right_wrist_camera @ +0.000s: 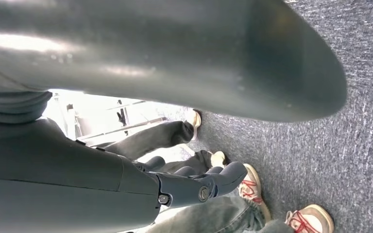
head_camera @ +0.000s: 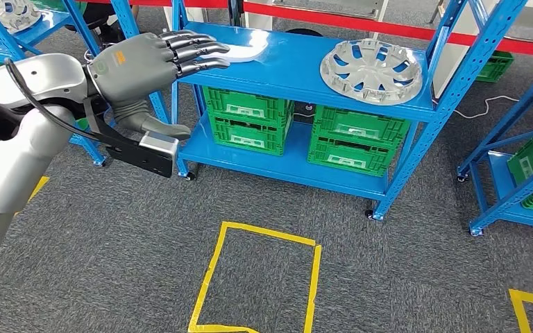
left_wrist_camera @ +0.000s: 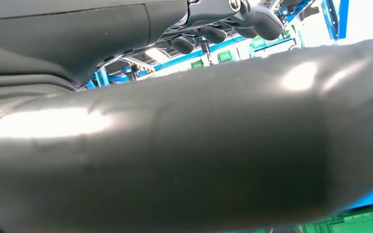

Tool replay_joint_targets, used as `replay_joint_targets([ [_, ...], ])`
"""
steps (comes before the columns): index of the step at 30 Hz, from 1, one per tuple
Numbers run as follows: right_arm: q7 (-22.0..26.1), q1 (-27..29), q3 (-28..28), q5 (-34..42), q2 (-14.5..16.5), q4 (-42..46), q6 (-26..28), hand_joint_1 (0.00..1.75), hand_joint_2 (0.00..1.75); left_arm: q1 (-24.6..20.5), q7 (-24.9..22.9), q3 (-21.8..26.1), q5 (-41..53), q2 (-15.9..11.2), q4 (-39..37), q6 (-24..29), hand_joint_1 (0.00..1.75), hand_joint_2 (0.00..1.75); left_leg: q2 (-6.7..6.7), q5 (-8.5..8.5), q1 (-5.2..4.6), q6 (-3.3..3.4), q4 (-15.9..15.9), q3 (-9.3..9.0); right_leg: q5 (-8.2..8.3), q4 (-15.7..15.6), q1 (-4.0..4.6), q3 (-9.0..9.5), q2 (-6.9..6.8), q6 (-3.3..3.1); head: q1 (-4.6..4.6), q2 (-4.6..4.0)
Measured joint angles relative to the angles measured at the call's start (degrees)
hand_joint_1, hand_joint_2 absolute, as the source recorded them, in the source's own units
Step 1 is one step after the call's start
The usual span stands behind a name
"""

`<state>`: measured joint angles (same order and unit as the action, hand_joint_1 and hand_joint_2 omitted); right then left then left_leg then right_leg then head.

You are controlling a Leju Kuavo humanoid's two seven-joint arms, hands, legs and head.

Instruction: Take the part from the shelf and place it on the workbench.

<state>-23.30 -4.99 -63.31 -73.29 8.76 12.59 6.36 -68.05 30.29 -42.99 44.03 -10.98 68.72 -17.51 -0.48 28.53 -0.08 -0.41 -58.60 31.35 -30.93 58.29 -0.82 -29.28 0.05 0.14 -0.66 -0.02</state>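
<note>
Reaching toward the blue shelf (head_camera: 361, 90), the left hand (head_camera: 149, 66) stretches its fingers (head_camera: 205, 48) flat over the near edge of a white part (head_camera: 253, 45) lying on the upper deck, thumb hanging below deck level; nothing is grasped, and contact with the part cannot be confirmed. Farther right on the same deck rests a silver wheel cover (head_camera: 371, 69), well apart from the hand. Beneath the deck stand green crates (head_camera: 250, 118). Judged as the approach before the grasp: the fingers should slide farther over the part and the thumb come under its rim before closing, or the thin piece may skid back along the deck. The right hand (right_wrist_camera: 194, 187) hangs beside the robot with fingers open and extended, holding nothing, near a person's shoes (right_wrist_camera: 303, 221). An orange mark on the left hand's back is too small to read.
</note>
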Motion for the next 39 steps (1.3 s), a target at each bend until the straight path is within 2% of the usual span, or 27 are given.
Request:
replay_joint_targets([
  [10,0.0,0.0,-0.7,0.3,0.0,0.0,0.0,0.00,0.00,0.0,-1.3,-0.2,0.5,1.1,-1.3,0.9,0.00,0.00,0.00,0.00,-0.01,0.00,0.0,0.00,0.02,0.0,-0.01,0.00,0.00,0.01,0.01,0.00],
  [16,0.0,0.1,-1.0,0.6,0.0,0.0,0.1,0.00,0.00,0.0,-1.4,-0.2,1.0,1.4,-2.2,1.1,0.00,0.00,0.00,0.08,-0.31,0.12,-0.2,0.08,0.06,-0.1,-0.38,-0.02,0.00,0.11,0.01,-0.01],
  [19,0.0,0.1,-1.0,0.7,0.1,0.0,0.2,0.00,0.00,0.0,-1.3,-0.2,1.3,1.7,-2.7,1.4,0.00,0.00,-0.02,0.17,-0.54,0.42,-0.3,0.15,0.17,-0.2,-0.61,0.04,-0.01,0.37,-0.01,0.00],
  [22,0.0,0.1,-1.1,0.7,0.2,0.0,0.2,0.00,0.00,-0.1,-1.3,-0.2,1.5,2.0,-3.0,1.6,0.00,0.00,0.00,-0.25,-0.47,1.17,0.7,-0.27,0.90,0.4,-0.68,0.13,-0.01,0.97,-0.01,0.01],
  [24,0.0,0.0,-1.1,0.7,0.2,-0.1,0.3,0.00,0.00,-0.3,-1.3,-0.2,1.6,2.4,-3.1,1.6,0.00,0.00,0.11,-0.74,-0.15,1.74,1.7,-0.88,-0.52,3.1,-0.66,-1.40,0.03,1.18,0.08,0.00],
  [27,0.1,0.1,-1.1,0.7,0.2,-0.1,0.3,0.00,0.00,-0.4,-1.3,-0.2,1.6,2.7,-3.3,1.6,0.00,0.00,0.15,-0.90,0.00,1.97,1.8,-0.75,-4.94,13.2,-0.72,-7.48,0.09,1.35,0.20,0.00],
  [28,0.2,0.1,-1.1,0.7,0.2,-0.1,0.3,0.00,0.00,-0.2,-1.3,-0.2,1.6,2.8,-3.4,1.6,0.00,0.00,0.12,-0.81,0.03,1.88,1.7,-0.69,-5.24,15.4,-0.81,-9.16,0.09,1.43,0.19,0.00],
  [29,0.2,0.1,-1.1,0.7,0.2,-0.1,0.3,0.00,0.00,-0.1,-1.2,-0.2,1.6,2.9,-3.5,1.6,0.00,0.00,0.08,-0.65,0.11,1.70,1.6,-0.67,-4.34,15.5,-0.94,-9.87,0.09,1.57,0.20,0.00],
  [30,0.2,0.2,-1.1,0.7,0.2,-0.1,0.3,0.00,0.00,-0.1,-1.2,-0.2,1.6,3.0,-3.6,1.6,0.00,0.00,0.03,-0.41,0.26,1.40,1.4,-0.72,-2.25,13.3,-1.16,-9.43,0.07,1.79,0.20,0.00],
  [31,0.2,0.2,-1.1,0.7,0.2,-0.1,0.3,0.00,0.00,-0.1,-1.2,-0.2,1.6,3.0,-3.7,1.7,0.00,0.00,0.00,-0.05,0.44,1.00,1.1,-0.78,0.30,9.4,-1.46,-8.23,0.06,2.10,0.19,-0.01],
  [32,0.2,0.2,-1.1,0.7,0.3,-0.1,0.3,0.00,0.00,-0.1,-1.2,-0.2,1.6,3.1,-3.8,1.7,0.00,0.00,-0.05,0.31,0.56,0.53,0.7,-0.78,1.80,6.0,-1.56,-7.05,0.12,2.34,0.24,-0.01],
  [33,0.3,0.1,-1.1,0.8,0.3,-0.2,0.4,0.00,0.00,-0.1,-1.3,-0.2,1.8,3.2,-3.9,1.7,0.00,0.00,-0.14,0.67,0.63,0.05,0.3,-0.68,2.20,3.5,-1.56,-6.20,0.05,2.19,0.26,-0.01],
  [34,0.5,0.1,-1.2,0.8,0.4,-0.2,0.4,0.00,0.00,-0.2,-1.3,-0.2,1.9,3.3,-4.0,1.7,0.00,0.00,-0.21,1.01,0.60,-0.42,0.0,-0.52,2.19,2.4,-1.49,-5.82,-0.05,1.82,0.28,-0.01],
  [36,1.0,0.3,-1.2,0.8,0.4,-0.3,0.5,0.00,0.00,-0.2,-1.3,-0.2,2.2,3.5,-4.3,1.7,0.00,0.00,-0.40,1.35,0.59,-1.27,-0.4,-0.53,1.57,2.6,-1.26,-5.64,-0.26,0.47,0.31,0.00],
  [38,1.2,0.4,-1.3,0.8,0.4,-0.3,0.6,0.00,0.00,-0.5,-1.2,-0.2,2.4,3.6,-4.6,1.8,0.00,0.00,-0.25,1.62,0.74,-1.78,-1.5,-0.39,1.81,2.6,-1.23,-4.80,-0.20,-0.49,0.28,0.00],
  [39,1.2,0.3,-1.3,0.8,0.4,-0.3,0.7,0.00,0.00,-0.8,-1.2,-0.2,2.5,3.7,-4.8,1.8,0.00,0.00,-0.10,2.08,0.78,-1.93,-3.3,0.55,1.66,2.5,-1.21,-4.26,-0.17,-0.86,0.26,0.00],
])
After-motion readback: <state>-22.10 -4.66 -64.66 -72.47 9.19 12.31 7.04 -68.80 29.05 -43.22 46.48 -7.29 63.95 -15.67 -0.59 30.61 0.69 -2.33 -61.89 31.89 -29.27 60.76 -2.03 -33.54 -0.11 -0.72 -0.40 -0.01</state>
